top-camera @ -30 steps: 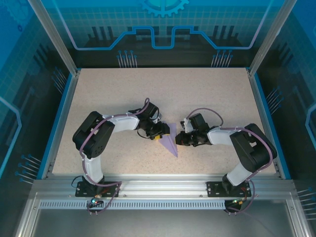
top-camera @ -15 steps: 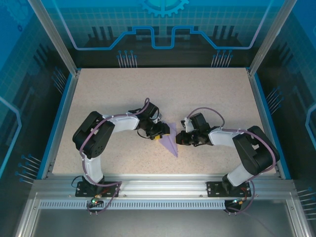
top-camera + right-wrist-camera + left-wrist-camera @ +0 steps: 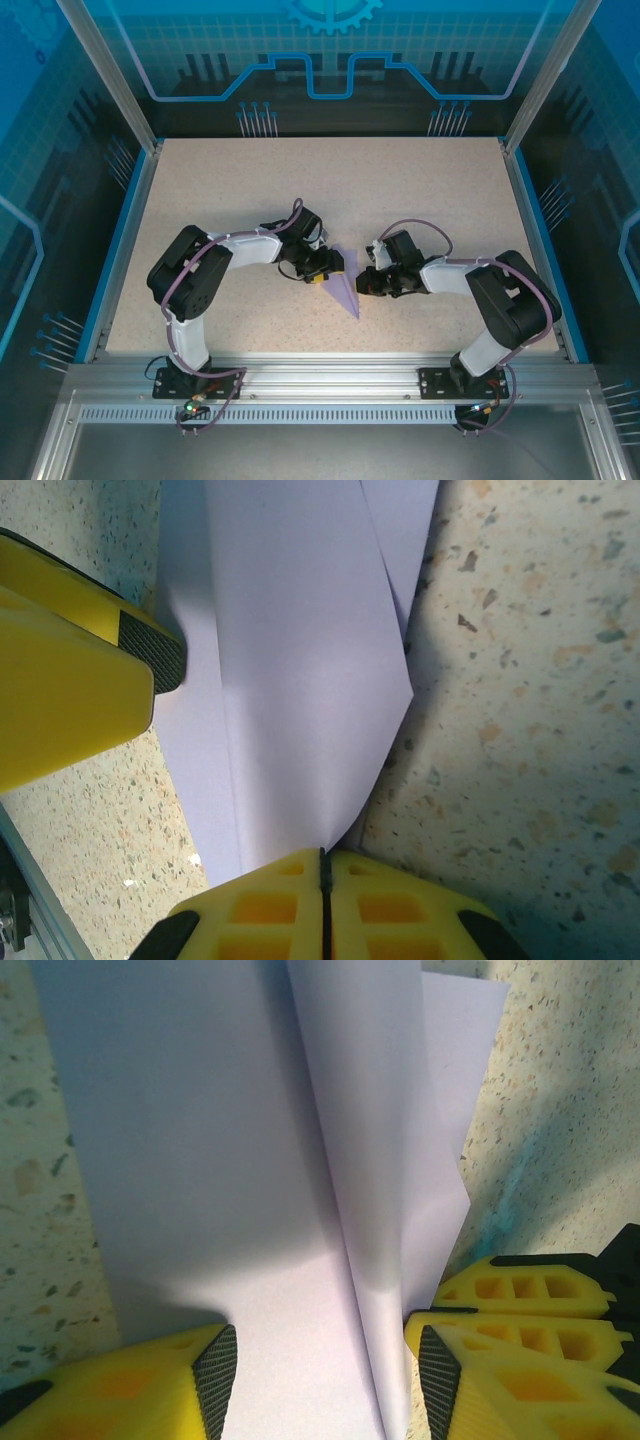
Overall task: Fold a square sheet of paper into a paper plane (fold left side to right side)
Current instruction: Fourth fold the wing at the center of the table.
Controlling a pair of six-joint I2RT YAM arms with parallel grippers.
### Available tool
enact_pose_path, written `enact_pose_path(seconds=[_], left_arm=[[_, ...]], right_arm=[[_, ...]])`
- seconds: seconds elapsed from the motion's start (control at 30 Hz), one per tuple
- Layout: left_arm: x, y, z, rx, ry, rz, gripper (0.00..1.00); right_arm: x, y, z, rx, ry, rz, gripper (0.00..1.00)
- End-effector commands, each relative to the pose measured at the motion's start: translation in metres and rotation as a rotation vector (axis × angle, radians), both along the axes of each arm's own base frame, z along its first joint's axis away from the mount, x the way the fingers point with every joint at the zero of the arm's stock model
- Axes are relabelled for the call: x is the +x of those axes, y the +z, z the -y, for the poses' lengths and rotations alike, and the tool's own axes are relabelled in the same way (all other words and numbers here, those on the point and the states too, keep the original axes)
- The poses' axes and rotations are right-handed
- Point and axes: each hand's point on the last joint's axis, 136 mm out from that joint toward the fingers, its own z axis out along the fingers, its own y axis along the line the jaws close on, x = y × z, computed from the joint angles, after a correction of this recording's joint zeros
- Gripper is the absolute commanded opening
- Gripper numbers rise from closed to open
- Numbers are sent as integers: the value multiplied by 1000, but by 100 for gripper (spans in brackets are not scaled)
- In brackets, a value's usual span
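Two grippers meet at the paper plane (image 3: 346, 288) near the middle of the speckled table (image 3: 250, 190), the left gripper (image 3: 320, 272) at its left edge and the right gripper (image 3: 363, 282) at its right. From above, the lavender paper shows as a narrow triangle with its point toward the arm bases. In the left wrist view the left gripper (image 3: 325, 1360) has its jaws apart, and the paper plane (image 3: 200, 1160) lies on the table between them and stretches away beyond. A long crease runs up its middle, and one flap stands lifted to the right of it. The right gripper (image 3: 425, 1318) sits just beside that flap's edge. In the right wrist view the right gripper (image 3: 323, 865) has its fingers pressed together, and the curled edge of the paper plane (image 3: 300, 680) runs into the seam between them — pinched there, with that flap bowed up off the table. A yellow finger of the left gripper (image 3: 70, 690) hangs over the paper's left margin, black pad facing in.
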Motion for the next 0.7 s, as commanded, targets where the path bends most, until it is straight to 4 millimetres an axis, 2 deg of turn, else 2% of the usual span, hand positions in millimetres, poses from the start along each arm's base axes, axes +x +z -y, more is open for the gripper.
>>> enact_pose_path(seconds=[0.0, 0.17, 0.47, 0.57, 0.67], left_arm=[[-10, -16, -11, 78, 0, -49, 56], [-9, -8, -9, 70, -9, -29, 56], [2, 38, -13, 65, -37, 111, 59], [4, 44, -8, 47, -46, 118, 54], [8, 43, -1, 23, -59, 110, 43]], right_arm=[[-7, -16, 8, -72, 6, -40, 8], [-7, -16, 8, -92, 17, -42, 8], [-13, -24, 13, -148, 34, -76, 6], [-14, -26, 14, -162, 36, -82, 5], [-14, -26, 14, -173, 39, -83, 5]])
